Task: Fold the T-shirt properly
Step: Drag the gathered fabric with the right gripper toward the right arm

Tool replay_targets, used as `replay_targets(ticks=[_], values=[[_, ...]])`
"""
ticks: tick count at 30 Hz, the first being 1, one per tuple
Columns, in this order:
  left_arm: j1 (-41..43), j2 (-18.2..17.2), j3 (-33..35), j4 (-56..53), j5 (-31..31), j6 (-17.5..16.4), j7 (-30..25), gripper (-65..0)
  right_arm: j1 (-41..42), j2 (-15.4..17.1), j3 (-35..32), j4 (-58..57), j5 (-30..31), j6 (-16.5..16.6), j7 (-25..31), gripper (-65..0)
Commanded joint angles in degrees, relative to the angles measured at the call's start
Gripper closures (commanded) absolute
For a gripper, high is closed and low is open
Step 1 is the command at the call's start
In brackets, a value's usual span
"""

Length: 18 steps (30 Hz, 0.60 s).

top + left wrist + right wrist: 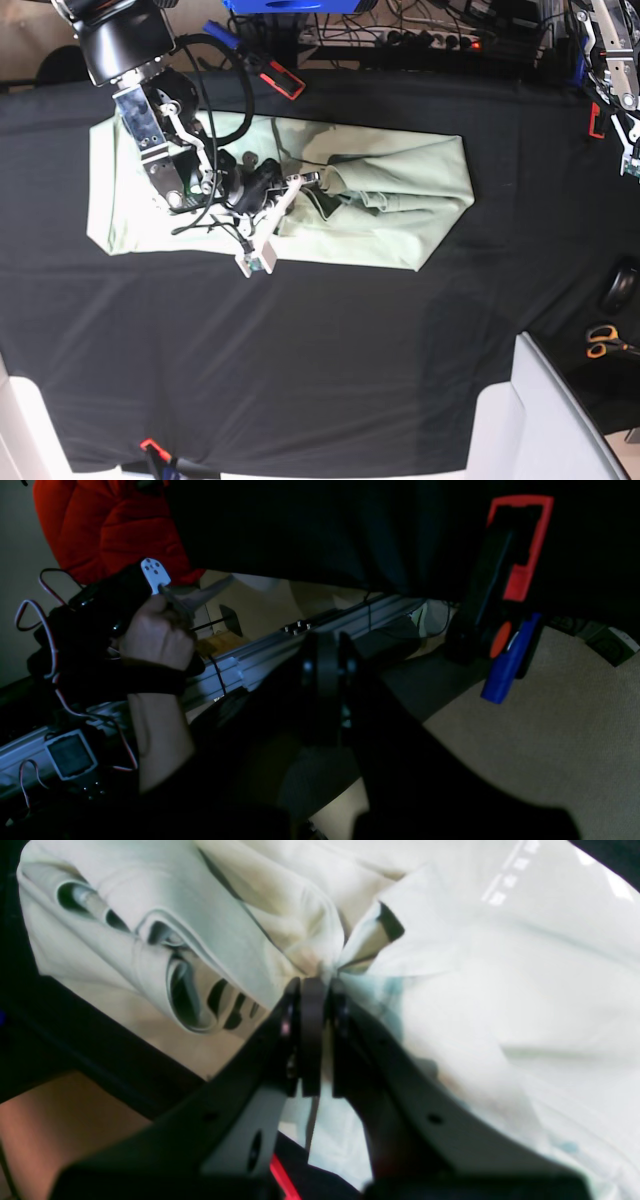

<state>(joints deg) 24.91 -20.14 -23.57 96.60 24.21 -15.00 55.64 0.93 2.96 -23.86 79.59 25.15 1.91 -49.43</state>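
Black cloth covered the whole counter (pixel 320 380), and the T-shirt (pixel 400 200) lay on its far half, stretched sideways as a long band. By the look of it, the fold was partly done: the shirt's body seemed doubled lengthwise, its near and far edges fairly straight, but the middle was bunched and rumpled around the collar area. Squaring that up and folding the band across seemed to be what was left.

Right pincer (pixel 312 982) sat pressed together on a gathered pleat of the T-shirt at that rumpled middle, cloth radiating from the tips. Left pincer (pixel 325 650) was pressed together too, holding nothing, parked off past the counter's edge, well apart from the T-shirt.

Room for moving: wide bare cloth nearer than the T-shirt, and a strip beyond its far edge before a red clip (pixel 283 80). Scissors (pixel 603 342) lay well off from the T-shirt.
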Motion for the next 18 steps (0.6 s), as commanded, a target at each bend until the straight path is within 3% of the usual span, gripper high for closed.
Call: replay_targets(ticks=[1, 18], values=[[-0.1, -1.0, -0.4, 0.8, 1.3, 0.7, 0.0, 0.0, 1.0, -0.2, 0.2, 1.2, 0.4, 0.2, 0.5, 0.0], [-0.3, -1.0, -0.4, 0.8, 1.3, 0.7, 0.0, 0.0, 7.3, 1.6, 0.2, 0.9, 0.4, 0.2, -2.7, 0.0]])
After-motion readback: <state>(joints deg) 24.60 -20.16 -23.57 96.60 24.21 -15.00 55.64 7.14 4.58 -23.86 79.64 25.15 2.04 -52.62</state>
